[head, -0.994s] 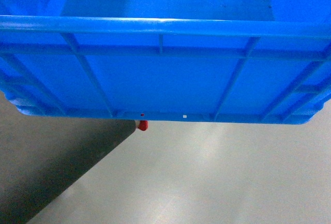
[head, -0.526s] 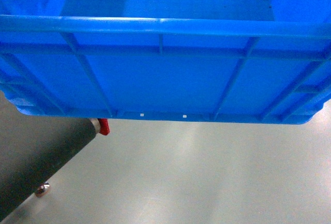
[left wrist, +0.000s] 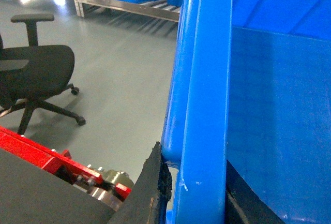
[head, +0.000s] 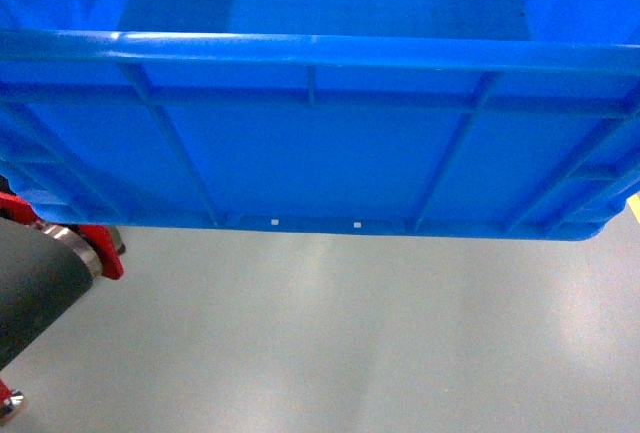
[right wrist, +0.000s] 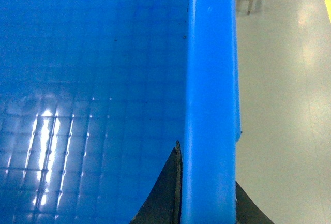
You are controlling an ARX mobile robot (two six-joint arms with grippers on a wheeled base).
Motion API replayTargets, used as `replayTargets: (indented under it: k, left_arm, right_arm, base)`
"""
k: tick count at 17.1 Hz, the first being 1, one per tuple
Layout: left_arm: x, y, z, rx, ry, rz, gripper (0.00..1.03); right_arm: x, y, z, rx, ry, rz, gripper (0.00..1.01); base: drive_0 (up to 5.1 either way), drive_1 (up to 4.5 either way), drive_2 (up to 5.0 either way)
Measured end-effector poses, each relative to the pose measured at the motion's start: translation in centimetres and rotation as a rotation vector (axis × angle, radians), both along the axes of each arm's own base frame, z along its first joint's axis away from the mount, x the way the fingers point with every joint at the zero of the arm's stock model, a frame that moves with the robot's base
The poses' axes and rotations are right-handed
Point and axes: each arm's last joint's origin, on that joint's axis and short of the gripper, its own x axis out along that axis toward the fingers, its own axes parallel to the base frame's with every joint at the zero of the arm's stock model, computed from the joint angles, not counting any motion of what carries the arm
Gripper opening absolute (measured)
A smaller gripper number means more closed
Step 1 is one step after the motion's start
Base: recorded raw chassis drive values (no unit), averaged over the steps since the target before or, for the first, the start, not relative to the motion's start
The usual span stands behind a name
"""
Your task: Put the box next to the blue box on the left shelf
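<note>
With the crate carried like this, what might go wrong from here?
The box fills most of the head view, so obstacles ahead are largely hidden. A red frame with a dark surface sits close at lower left and might be clipped. Each gripper pinches only a rim section, so a jolt might let the box slip.

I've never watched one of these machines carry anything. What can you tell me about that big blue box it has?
The box is a large open-top crate of bright blue, glossy-looking plastic, with a thick rolled rim and ribbed outer walls. It looks empty; the floor inside shows a faint grid pattern. It sits roughly level above the grey floor, filling most of the head view. The left gripper and right gripper each clamp a side wall's rim between dark fingers.
</note>
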Motion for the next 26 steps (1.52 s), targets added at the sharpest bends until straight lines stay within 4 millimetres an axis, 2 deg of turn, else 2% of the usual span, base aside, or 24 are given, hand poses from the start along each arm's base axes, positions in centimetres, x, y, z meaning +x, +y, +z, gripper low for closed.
replayTargets:
  k: [14, 26]
  left_arm:
    - [0.0, 0.0, 0.0, -0.001, 0.0, -0.001, 0.15]
    - [-0.11, -0.08, 0.17, -0.003, -0.008, -0.004, 0.15]
  right_arm:
    - [0.0, 0.0, 0.0, 0.0, 0.0, 0.0, 0.08]
    - [-0.1, -0.04, 0.1, 0.0, -0.007, -0.004, 0.08]
  base:
    - [-1.4, -1.44, -1.4]
    - [-0.1, 4.1, -4.2]
